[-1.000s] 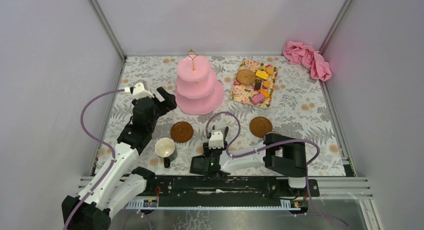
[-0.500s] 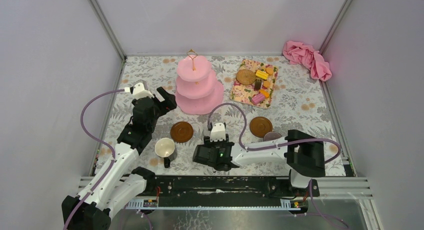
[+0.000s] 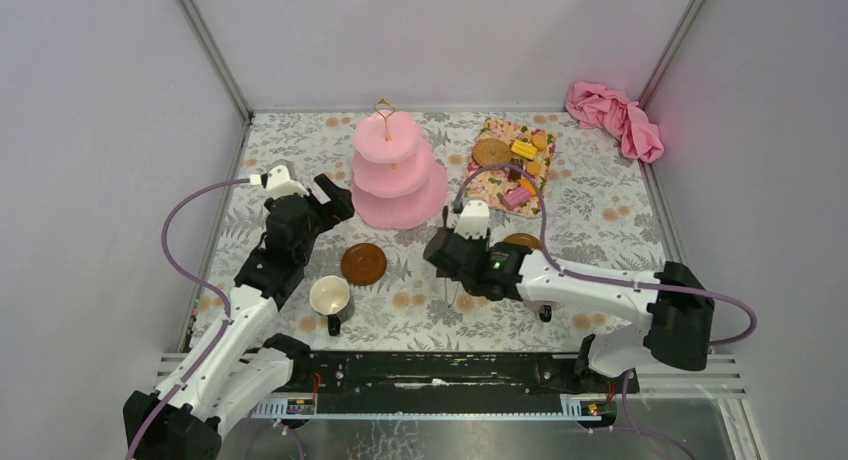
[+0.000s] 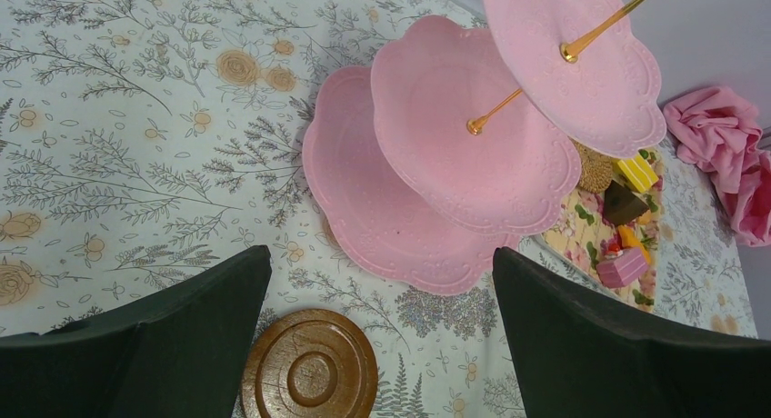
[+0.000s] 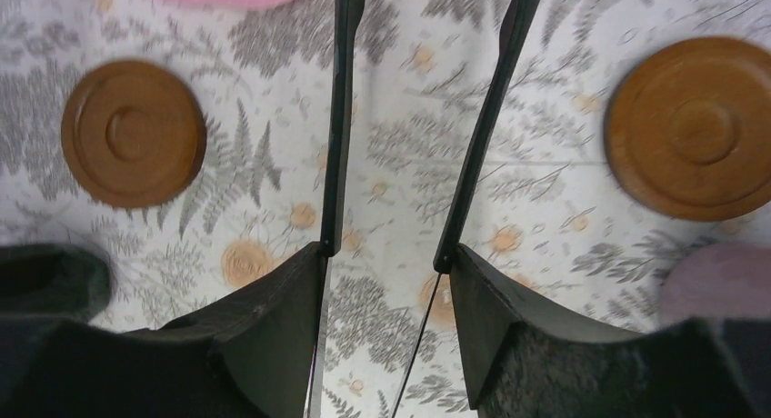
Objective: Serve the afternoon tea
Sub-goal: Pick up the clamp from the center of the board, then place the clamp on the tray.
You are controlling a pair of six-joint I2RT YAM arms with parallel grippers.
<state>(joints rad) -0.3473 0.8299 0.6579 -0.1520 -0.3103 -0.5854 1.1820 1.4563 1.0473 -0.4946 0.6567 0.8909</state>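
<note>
With right gripper (image 5: 389,254), pinched slim black tongs (image 5: 341,118) at part-open width; held left gripper (image 4: 380,254) spread wide, empty. Found all 3 tiers of cake stand (image 4: 436,164) ahead of it bare, biscuits (image 3: 525,150) beyond the tongs untouched, white mug (image 3: 329,295) behind, off the 2 saucers (image 5: 132,132) flanking the tongs.

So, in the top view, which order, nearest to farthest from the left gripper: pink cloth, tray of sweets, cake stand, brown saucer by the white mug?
From the left gripper:
1. Pink cake stand, just to its right.
2. Brown saucer, toward the arm bases.
3. Tray of sweets, beyond the stand.
4. Pink cloth, far right corner.
</note>
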